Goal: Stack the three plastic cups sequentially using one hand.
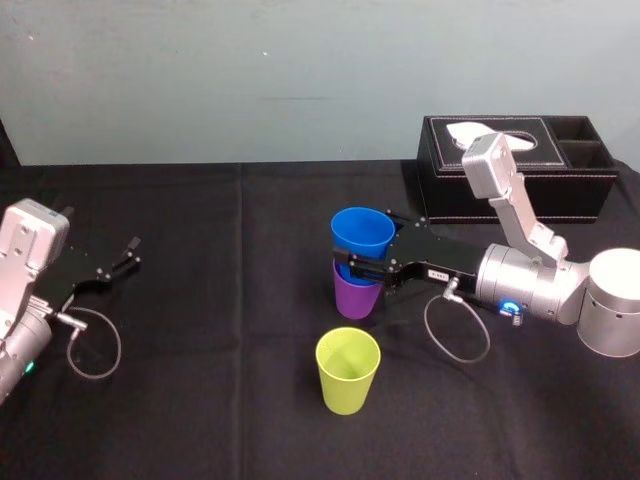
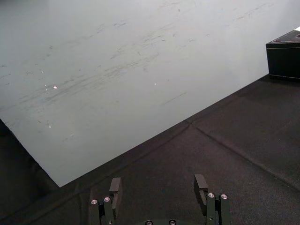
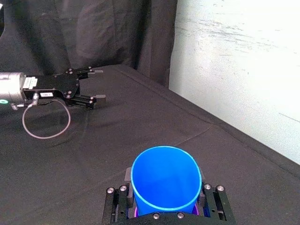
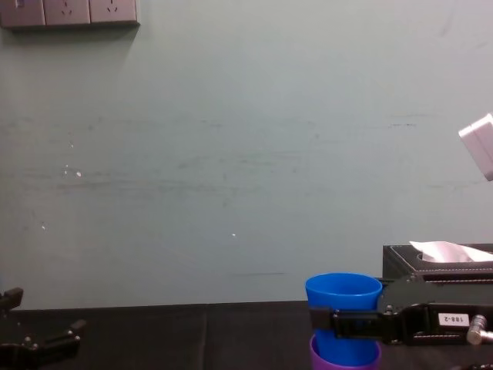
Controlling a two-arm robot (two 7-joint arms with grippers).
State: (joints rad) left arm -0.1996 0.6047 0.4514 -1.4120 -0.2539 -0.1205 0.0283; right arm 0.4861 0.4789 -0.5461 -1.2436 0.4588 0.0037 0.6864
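1. The right hand (image 1: 352, 268), black with two blocky fingers and a small white label, reaches in from the right to the middle of the black-clothed table (image 1: 200, 390). Its fingers are closed narrowly on either side of a smooth blue tapered plastic cup (image 1: 362, 232), gripping it about halfway up its wall.
2. The chest view shows the same grip from the side. The right hand (image 4: 343, 322) clasps the blue cup (image 4: 343, 291) well below its rim, mouth up and close to upright.
3. The blue cup's lower part sits inside the mouth of a purple tapered plastic cup (image 1: 356, 298), which stands upright on the table. Most of the blue cup rises above the purple rim (image 4: 344, 361).
4. From the right wrist, I look at a slant into the open blue cup (image 3: 164, 180), with the hand's (image 3: 164, 187) fingers on either side of it.
5. A yellow-green tapered plastic cup (image 1: 347, 372) stands alone, upright and mouth up. It is near the stacked pair, on the side toward the robot, and touches nothing.
6. A black rectangular tissue box (image 1: 520, 165) with a white tissue poking out sits at the far right, behind the right arm.
7. The left hand (image 1: 125, 255) rests low over the table at the far left, well apart from the cups. Its fingers are spread wide and hold nothing (image 2: 158, 187).
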